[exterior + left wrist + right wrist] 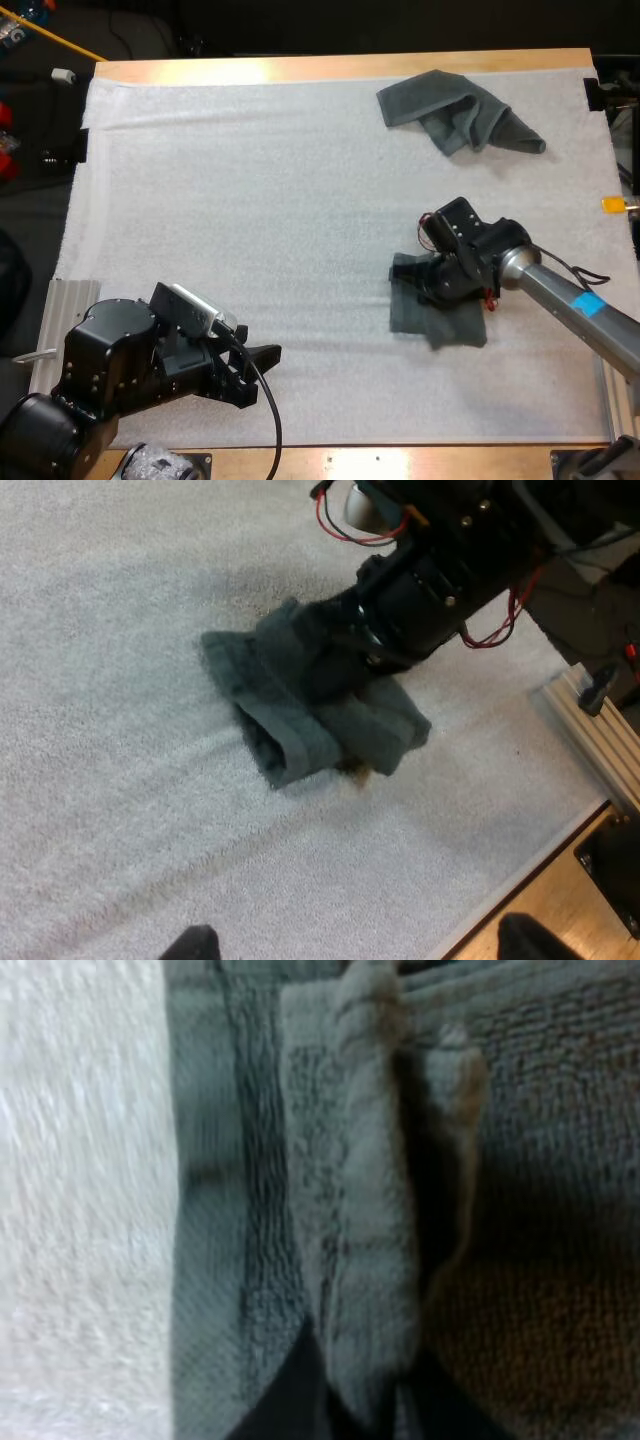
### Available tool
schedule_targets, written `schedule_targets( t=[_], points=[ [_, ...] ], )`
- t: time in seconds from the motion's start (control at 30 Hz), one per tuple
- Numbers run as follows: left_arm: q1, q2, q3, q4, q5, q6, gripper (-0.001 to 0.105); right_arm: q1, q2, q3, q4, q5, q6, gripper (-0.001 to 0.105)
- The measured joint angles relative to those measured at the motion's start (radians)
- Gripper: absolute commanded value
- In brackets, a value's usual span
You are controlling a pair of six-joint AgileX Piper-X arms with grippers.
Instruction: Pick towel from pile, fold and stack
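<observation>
right hand [425, 285] pinches the folded towel [455, 325], left hand [262, 365] gapes over the mat [250, 200].

High camera overlooks the mat [250, 250]; all three views share the folded towel [452, 325].

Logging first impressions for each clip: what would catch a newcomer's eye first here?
The right gripper is down on a folded towel at the right middle of the mat, pinching a ridge of cloth. Next come the crumpled towel at the far right corner and the left gripper, open at the near left.
</observation>
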Motion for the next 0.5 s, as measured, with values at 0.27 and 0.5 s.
schedule_targets(
  t=[0.27, 0.5],
  points=[
    [0.0, 0.0, 0.0, 0.0, 0.0, 0.0, 0.056, 0.0, 0.0, 0.0, -0.102, 0.037, 0.027, 0.0],
    [0.0, 0.0, 0.0, 0.0, 0.0, 0.005, 0.056, 0.0, 0.0, 0.0, -0.105, -0.002, 0.027, 0.037]
  ],
)
